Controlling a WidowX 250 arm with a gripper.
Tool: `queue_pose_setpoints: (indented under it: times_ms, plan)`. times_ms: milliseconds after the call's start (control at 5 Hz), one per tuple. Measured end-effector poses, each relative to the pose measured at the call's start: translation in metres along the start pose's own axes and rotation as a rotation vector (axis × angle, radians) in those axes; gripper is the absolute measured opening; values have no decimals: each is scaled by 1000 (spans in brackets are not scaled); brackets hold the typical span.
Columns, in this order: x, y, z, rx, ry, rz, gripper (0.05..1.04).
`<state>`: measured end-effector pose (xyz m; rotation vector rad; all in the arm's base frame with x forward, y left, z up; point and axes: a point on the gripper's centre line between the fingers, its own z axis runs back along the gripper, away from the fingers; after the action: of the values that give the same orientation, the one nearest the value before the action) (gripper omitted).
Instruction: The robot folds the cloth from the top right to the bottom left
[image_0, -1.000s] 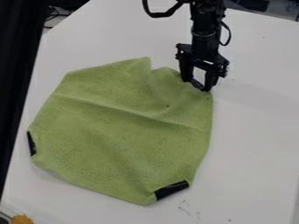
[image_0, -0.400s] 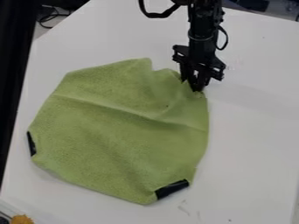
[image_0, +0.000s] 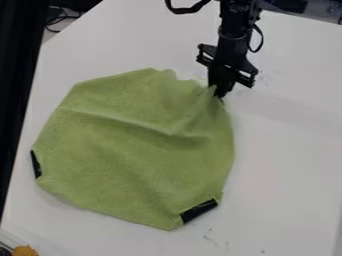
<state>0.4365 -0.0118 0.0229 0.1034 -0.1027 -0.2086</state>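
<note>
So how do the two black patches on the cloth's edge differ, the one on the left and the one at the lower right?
The left patch is a thin sliver, while the lower-right patch looks broader and larger. The left patch runs nearly straight up and down in the view; the lower-right patch slants, rising toward the right. Both are black and sit along the edge of the green cloth.

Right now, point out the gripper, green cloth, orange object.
Black two-finger gripper (image_0: 220, 95): camera view, between fingertips.
Green cloth (image_0: 133, 150): camera view, mid-surface.
Orange object (image_0: 25, 250): camera view, middle of visible part.
</note>
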Motion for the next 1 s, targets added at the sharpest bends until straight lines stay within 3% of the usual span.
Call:
queue_pose_setpoints:
  times_ms: [200, 400, 800, 1000]
  plan:
    - [5, 8, 9, 18, -9, 9, 144]
    - [10, 20, 54, 43, -93, 65, 143]
    - [-51, 53, 99, 56, -204, 302, 143]
    - [-99, 64, 100, 39, -258, 422, 143]
